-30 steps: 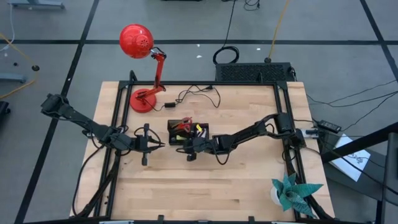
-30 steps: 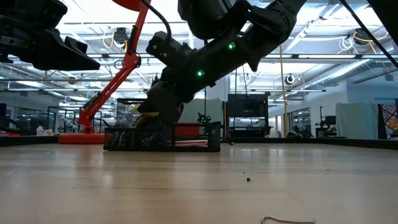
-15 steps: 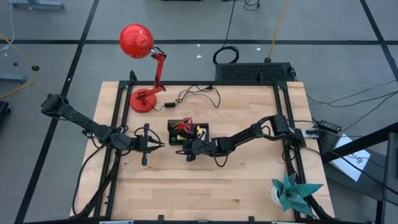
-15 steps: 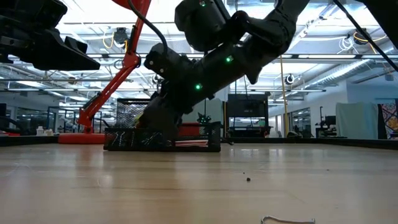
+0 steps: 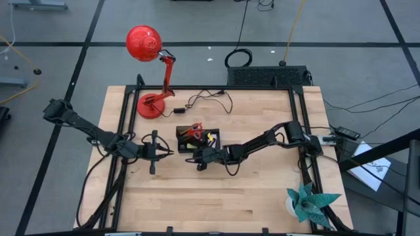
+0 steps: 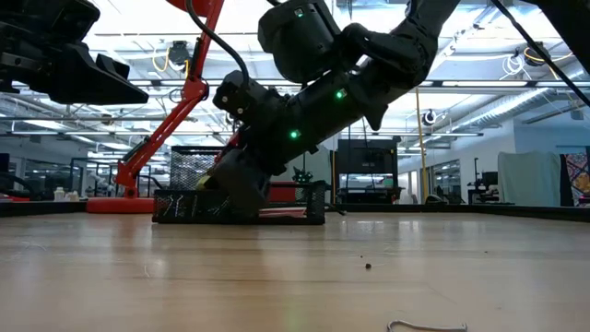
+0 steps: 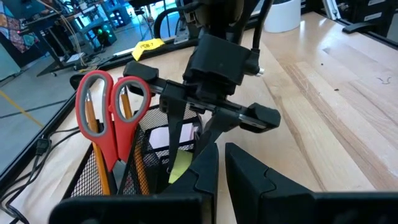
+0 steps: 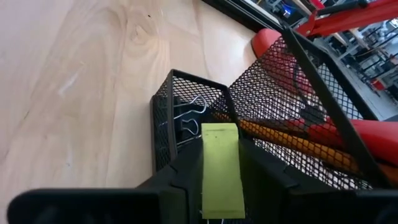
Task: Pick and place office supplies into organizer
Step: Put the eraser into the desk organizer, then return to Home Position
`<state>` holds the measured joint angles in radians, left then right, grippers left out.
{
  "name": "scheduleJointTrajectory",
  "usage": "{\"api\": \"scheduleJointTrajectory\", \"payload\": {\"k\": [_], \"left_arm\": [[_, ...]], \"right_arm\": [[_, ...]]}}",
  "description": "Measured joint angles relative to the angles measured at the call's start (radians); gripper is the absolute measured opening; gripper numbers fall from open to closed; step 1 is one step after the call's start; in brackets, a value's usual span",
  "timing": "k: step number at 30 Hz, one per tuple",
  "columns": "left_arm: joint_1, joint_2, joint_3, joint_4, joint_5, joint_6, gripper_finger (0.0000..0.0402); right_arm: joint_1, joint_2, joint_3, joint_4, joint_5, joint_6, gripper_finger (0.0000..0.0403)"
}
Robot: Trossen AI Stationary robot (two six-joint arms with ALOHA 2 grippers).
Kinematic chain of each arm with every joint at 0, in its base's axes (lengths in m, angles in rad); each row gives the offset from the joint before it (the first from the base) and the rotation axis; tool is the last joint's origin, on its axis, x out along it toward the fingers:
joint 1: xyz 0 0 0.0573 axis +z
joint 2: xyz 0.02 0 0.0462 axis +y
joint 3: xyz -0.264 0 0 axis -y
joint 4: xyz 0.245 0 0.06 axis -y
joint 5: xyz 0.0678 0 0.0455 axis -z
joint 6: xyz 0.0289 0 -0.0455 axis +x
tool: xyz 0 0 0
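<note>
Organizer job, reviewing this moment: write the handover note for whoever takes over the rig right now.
Right hand: at the organizer, fingers around the yellow-green piece, held over a small compartment holding binder clips.
Left hand: empty, hovering just left of the organizer.
Done: red-handled scissors and orange pencils stand in the tall compartment; a pale sticky-note pad lies in the tray.
Left: release the yellow-green piece into the organizer. No other loose supplies visible on the table.

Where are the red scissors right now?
The red-handled scissors stand handles-up in the organizer near the table's middle, beside orange pencils, with the right gripper just at the organizer's near edge.
</note>
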<state>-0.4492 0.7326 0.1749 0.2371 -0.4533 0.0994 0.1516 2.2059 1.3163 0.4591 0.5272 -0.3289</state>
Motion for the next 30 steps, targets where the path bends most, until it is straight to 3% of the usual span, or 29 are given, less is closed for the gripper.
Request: {"api": "scheduleJointTrajectory", "payload": {"k": [14, 23, 30], "left_arm": [[0.0, 0.0, 0.0, 0.0, 0.001, 0.0, 0.0037], [0.0, 0.0, 0.0, 0.003, 0.0, 0.003, 0.0037], [0.0, 0.0, 0.0, 0.004, 0.0, -0.041, 0.0037]], "right_arm": [[0.017, -0.014, -0.002, 0.034, 0.033, -0.048, 0.0145], [0.079, -0.217, -0.001, -0.014, 0.065, -0.11, 0.0141], [0.121, -0.448, -0.018, -0.299, -0.156, -0.053, 0.0104]]}}
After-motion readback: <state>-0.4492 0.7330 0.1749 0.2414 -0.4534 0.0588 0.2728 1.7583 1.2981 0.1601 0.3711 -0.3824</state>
